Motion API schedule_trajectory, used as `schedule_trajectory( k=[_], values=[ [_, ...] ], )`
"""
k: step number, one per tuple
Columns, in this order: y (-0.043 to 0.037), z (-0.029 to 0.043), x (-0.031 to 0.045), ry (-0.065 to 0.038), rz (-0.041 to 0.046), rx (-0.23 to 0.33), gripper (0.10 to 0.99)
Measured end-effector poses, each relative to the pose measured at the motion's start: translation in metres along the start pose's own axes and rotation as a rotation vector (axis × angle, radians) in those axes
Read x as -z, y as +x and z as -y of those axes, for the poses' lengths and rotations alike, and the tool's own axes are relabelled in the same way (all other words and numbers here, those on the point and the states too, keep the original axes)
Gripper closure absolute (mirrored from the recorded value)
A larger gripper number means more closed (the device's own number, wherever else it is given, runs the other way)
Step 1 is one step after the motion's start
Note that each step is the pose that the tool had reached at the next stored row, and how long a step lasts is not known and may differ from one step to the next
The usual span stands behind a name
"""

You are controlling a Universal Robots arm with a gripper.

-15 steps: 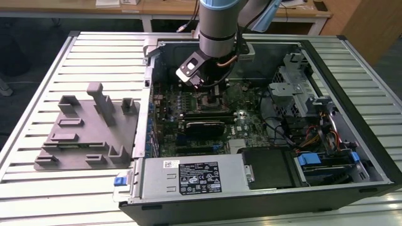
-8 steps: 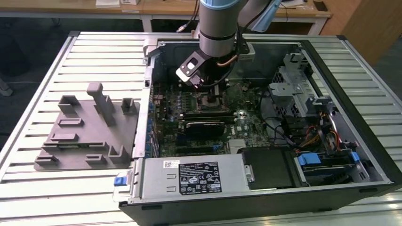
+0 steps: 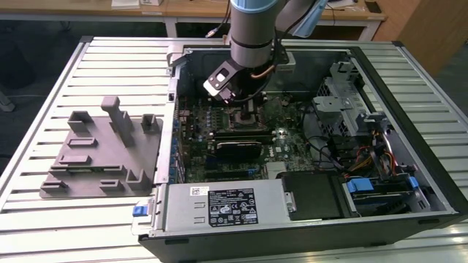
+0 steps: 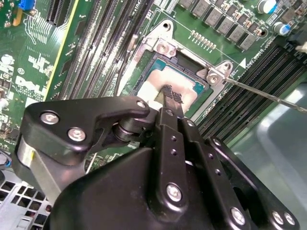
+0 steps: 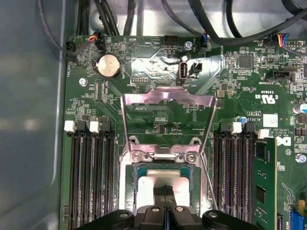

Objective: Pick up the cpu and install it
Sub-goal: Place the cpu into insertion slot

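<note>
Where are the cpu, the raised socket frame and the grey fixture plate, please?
cpu (image 5: 165, 178), first wrist view: the middle of its silver top.
raised socket frame (image 5: 158, 97), first wrist view: its upper crossbar.
grey fixture plate (image 3: 91, 171), exterior view: a bare part of its flat base.

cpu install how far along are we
Done: the square silver-topped cpu lies in the socket of the green motherboard. In hand: the black gripper, shut, is at the chip's top. Left: the hinged metal retention frame stands open, unclamped.
</note>
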State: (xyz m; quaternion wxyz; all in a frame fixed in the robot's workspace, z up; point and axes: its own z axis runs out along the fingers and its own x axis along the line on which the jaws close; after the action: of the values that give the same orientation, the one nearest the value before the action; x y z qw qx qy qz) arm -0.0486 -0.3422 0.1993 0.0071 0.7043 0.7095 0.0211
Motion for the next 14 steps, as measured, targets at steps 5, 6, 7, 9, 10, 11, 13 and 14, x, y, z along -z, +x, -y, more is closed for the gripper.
schedule_trajectory(
  k=[5,6,7,9,10,11,13,14],
  values=[
    [-0.0001,0.0001,-0.0016,0.0,0.001,-0.017,0.98],
    [0.0,0.0001,-0.0018,0.0,0.0006,-0.017,0.98],
    [0.0,0.0001,-0.0018,-0.001,0.0006,-0.018,0.98],
    [0.0,0.0001,-0.0018,0.0,0.0006,-0.018,0.98],
    [0.0,0.0001,-0.0017,-0.001,0.0005,-0.018,0.98],
    [0.0001,0.0,-0.0013,-0.001,0.0002,-0.018,0.98],
    [0.0004,-0.0002,0.0002,-0.002,-0.0017,-0.018,0.98],
    [0.0003,-0.0002,0.002,-0.001,-0.0005,-0.018,0.98]
  ],
)
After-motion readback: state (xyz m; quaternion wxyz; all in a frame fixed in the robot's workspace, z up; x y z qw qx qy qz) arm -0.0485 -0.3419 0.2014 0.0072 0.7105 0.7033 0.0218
